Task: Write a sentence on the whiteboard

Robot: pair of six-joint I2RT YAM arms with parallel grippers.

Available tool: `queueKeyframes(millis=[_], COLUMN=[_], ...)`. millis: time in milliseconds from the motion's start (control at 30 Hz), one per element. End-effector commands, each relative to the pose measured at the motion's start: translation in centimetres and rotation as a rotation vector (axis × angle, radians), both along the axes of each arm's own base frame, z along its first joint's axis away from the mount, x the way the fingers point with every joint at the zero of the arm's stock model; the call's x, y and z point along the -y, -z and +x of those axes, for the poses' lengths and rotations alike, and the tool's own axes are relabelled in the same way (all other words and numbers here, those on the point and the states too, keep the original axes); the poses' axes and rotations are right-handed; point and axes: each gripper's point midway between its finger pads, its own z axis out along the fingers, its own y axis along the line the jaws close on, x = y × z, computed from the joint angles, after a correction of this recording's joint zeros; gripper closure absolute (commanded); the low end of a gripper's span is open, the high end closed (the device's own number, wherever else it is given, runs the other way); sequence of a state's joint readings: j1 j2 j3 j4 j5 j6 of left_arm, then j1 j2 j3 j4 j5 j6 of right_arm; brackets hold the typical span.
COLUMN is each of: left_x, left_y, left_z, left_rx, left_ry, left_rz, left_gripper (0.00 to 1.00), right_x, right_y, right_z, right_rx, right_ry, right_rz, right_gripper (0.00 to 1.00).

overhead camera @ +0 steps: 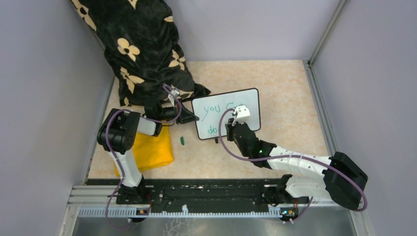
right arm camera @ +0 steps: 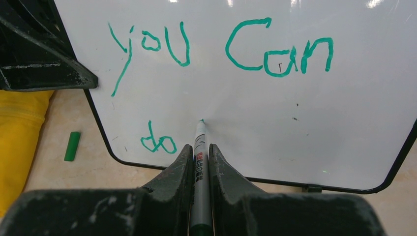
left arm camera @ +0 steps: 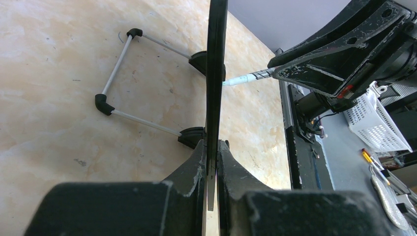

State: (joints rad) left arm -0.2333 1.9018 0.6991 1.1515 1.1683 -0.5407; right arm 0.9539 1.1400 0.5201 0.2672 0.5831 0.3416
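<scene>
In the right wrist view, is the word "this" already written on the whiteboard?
No, the green writing on the whiteboard reads only "you Can" and "do", and the marker tip points at bare board after "do".

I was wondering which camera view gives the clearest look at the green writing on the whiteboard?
The right wrist view: the writing fills it, reading "you Can" and "do". The top view shows it small, partly behind the right arm; the left wrist view sees only the whiteboard edge-on, no writing.
</scene>
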Motion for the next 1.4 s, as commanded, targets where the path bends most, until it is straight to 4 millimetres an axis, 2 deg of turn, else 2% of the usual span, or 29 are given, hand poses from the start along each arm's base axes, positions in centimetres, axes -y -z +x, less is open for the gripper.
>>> queueKeyframes(millis=[0,867,1367], left_x=[0.4,0.4,0.4], left_y=[2.8,2.8,2.8], left_z=[-0.8,-0.8,-0.7], left_rx=[-0.108,-0.112,-0.111], left_ry=[0.000,-0.001,-0.001], left_rz=[0.044,0.044,0.045], left_gripper=[1.00,1.00,1.00], right_x=[-0.4,0.9,2.1], right_y=[-1.3,1.8,1.8], right_z=[0.4,-1.2,-1.4], right_rx=[0.021,-0.056,-0.054], right_ry=[0.023,0.014,0.053], right_rz=[0.040,0.009,0.000], right_gripper=[1.00,1.00,1.00])
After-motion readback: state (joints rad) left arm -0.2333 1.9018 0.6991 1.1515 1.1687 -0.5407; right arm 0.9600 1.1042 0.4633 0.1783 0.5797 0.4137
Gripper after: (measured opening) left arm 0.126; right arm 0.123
